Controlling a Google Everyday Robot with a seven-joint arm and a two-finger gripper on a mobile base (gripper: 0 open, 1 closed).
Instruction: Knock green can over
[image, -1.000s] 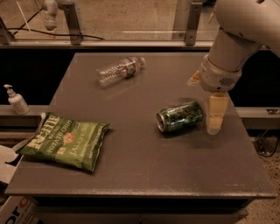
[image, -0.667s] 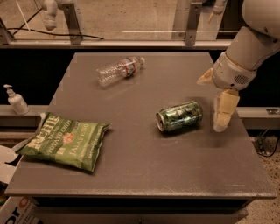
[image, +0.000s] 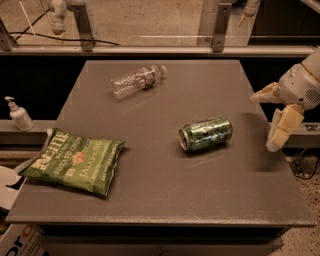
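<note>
Green can (image: 205, 133), where was it, and how did it lie?

It lay on its side, a little right of the middle of the surface (image: 165, 200). Its silver top faced left and somewhat toward the camera. Nothing touched it. I judged that the knocking over was already done, because a can rests like this only after it has tipped.

And the gripper (image: 264, 121)?

It hung at the right edge of the surface, apart from the can. The jaws stood wide apart and held nothing. One finger pointed left toward the surface and the other pointed down. I think this position suited a push and not a grasp, but that was only my judgement.

Could you read something on the can?

No. There was pale script on the dark green side, but I could not make out the words.

What else was around it?

A clear plastic bottle (image: 137, 80) lay on its side at the far part of the surface, well apart from the can. It had a label with a red band, which was not readable. A green chip bag (image: 75, 161) lay flat at the near left corner. On it I could read "POTATO CHIPS". A bigger word above looked like "Kettle" and a word below like "Jalapeño", but I was not sure of either.

Anything beside the surface?

A white pump bottle (image: 19, 116) stood upright on a ledge to the left. A box (image: 12, 240) at the lower left showed some orange letters, perhaps "ro".
</note>
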